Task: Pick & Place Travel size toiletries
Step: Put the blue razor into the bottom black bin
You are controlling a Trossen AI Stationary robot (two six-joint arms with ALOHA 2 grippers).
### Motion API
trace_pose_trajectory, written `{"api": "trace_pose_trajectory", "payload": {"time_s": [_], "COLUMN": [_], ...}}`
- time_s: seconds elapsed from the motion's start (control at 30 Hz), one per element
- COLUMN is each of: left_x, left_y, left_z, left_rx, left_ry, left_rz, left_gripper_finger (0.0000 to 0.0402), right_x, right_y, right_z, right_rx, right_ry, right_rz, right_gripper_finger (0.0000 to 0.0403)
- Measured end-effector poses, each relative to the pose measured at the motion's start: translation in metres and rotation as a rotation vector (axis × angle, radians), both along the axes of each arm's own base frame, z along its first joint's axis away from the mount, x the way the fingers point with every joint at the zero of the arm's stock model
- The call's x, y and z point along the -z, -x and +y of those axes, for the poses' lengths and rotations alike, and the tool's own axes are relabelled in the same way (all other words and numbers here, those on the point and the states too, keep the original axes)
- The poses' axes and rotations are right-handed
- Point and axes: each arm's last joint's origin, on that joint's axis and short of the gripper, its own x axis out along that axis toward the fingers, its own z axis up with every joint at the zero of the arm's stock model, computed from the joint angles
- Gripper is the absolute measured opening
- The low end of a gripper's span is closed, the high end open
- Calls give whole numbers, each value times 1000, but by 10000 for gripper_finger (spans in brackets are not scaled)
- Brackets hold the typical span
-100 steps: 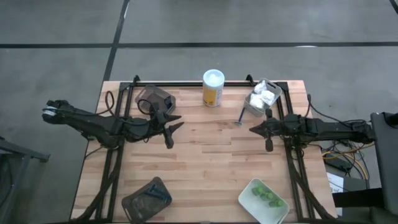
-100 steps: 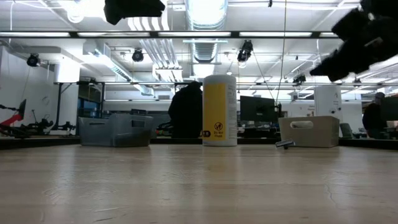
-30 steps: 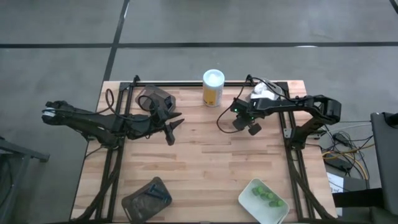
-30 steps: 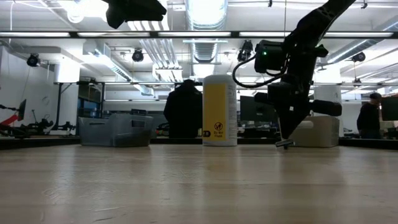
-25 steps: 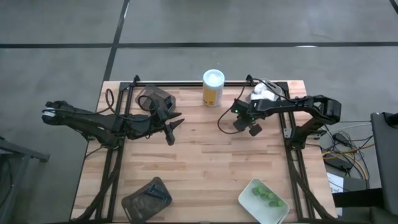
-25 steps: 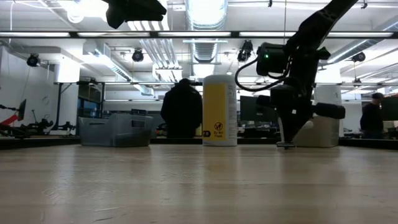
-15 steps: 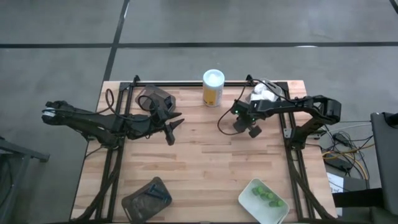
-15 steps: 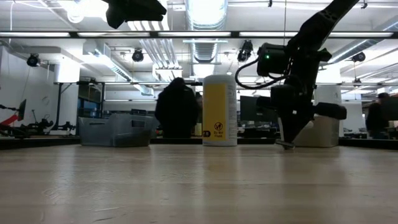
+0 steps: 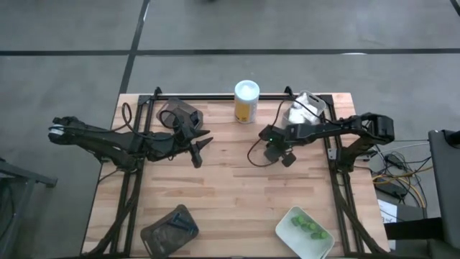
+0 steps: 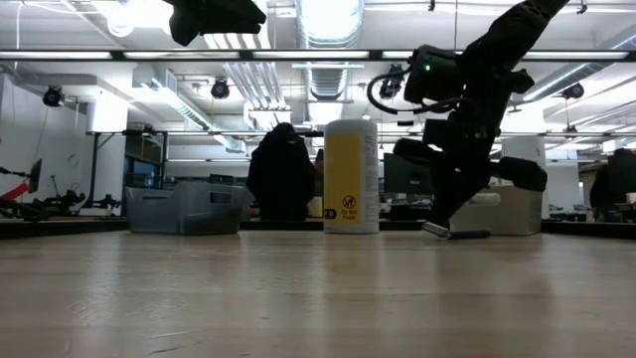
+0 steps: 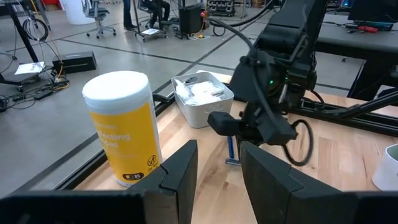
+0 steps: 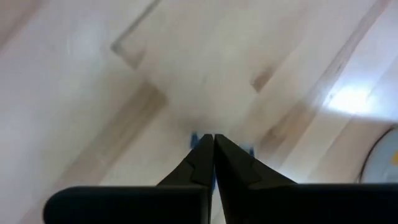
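Note:
My right gripper (image 9: pixel 277 148) is low over the middle of the table, right of centre, shut on a thin blue-handled razor (image 10: pixel 457 234), which also shows in the left wrist view (image 11: pixel 231 148). My left gripper (image 9: pixel 203 144) hangs open and empty above the table's left half. The yellow white-capped bottle (image 9: pixel 246 101) stands upright at the far edge. White packets lie in a pale tray (image 9: pixel 302 115) at the far right. Green pieces lie in a white tray (image 9: pixel 305 226) at the near right. My right gripper pinches the razor's blue handle (image 12: pixel 194 139) between its two shut fingers; blue shows on both sides of the fingertips. The fingers come from above, slanting, and lie across the handle. The razor lies almost level at the table top, its head (image 10: pixel 434 230) toward the bottle; whether it rests on the wood I cannot tell.
A dark tray (image 9: pixel 180 113) stands at the far left, beside my left gripper. Another dark tray (image 9: pixel 169 229) with razors lies at the near left corner. A black rail (image 9: pixel 215 96) runs along the far edge. Bare wood lies between the arms and toward the near edge.
My right gripper, down at the razor, has shifted a little toward the table's left and near edges and has tipped. The razor has gone with it toward the left and turned about: it now shows its length in the low view.

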Motion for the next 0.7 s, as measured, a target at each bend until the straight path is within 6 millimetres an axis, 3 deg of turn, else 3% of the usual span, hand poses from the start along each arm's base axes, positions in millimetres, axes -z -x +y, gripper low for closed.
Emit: {"api": "trace_pose_trajectory", "payload": {"time_s": [0.27,0.4,0.53,0.7], "left_x": [0,0,0,0], "left_y": [0,0,0,0], "left_z": [0,0,0,0], "left_rx": [3,5,9,10], "left_ry": [2,2,4,1], "left_rz": [-1,-2,-3,-1], "left_gripper_finger": [127,127,127,127], "right_x": [-1,-14,-23,-19], "right_y": [-4,-1,13,30], "right_z": [8,3,-3,-13], "right_rx": [2,105,142,195], "right_ry": [-40,23,17,11], "right_rz": [-31,-43,-32,-8], "right_gripper_finger": [8,8,8,8]}}
